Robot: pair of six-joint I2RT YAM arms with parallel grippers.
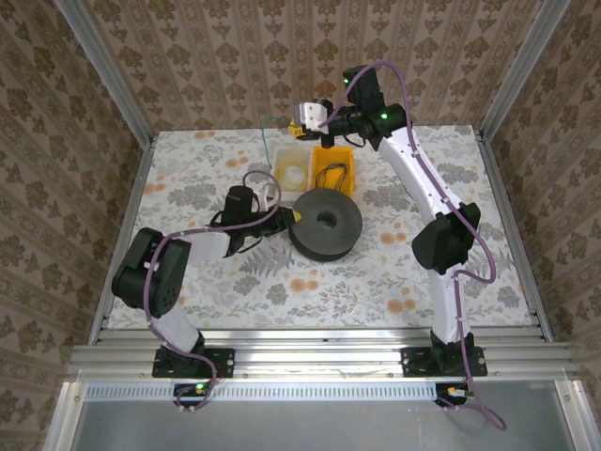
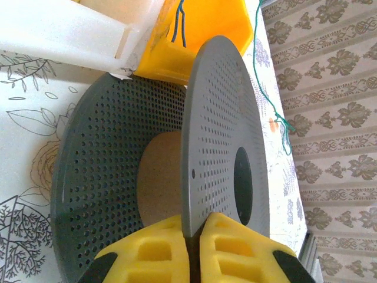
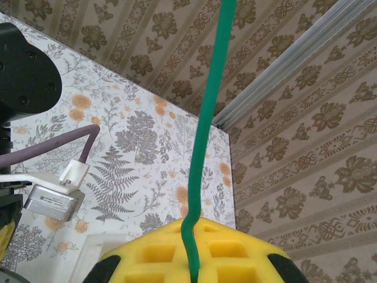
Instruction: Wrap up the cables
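Observation:
My left gripper (image 1: pixel 287 218) is shut on the rim of the grey perforated spool (image 1: pixel 326 224) lying mid-table. In the left wrist view its yellow pads (image 2: pixel 159 247) clamp the edge of the spool's (image 2: pixel 218 118) near flange, with the brown core behind it. My right gripper (image 1: pixel 308 117) hangs above the far end of the table, shut on a thin green cable (image 3: pixel 203 147) that runs straight up out of its yellow pads (image 3: pixel 153 253). That green cable (image 2: pixel 265 88) trails down over the table beside the spool. More dark cable (image 1: pixel 338 174) lies coiled in the yellow bin (image 1: pixel 319 167).
A white bin (image 1: pixel 278 162) stands next to the yellow bin (image 2: pixel 218 23), both just behind the spool. Patterned walls with metal posts (image 1: pixel 521 66) enclose the table. The left arm's purple cord (image 1: pixel 258 178) arcs over the table near the white bin.

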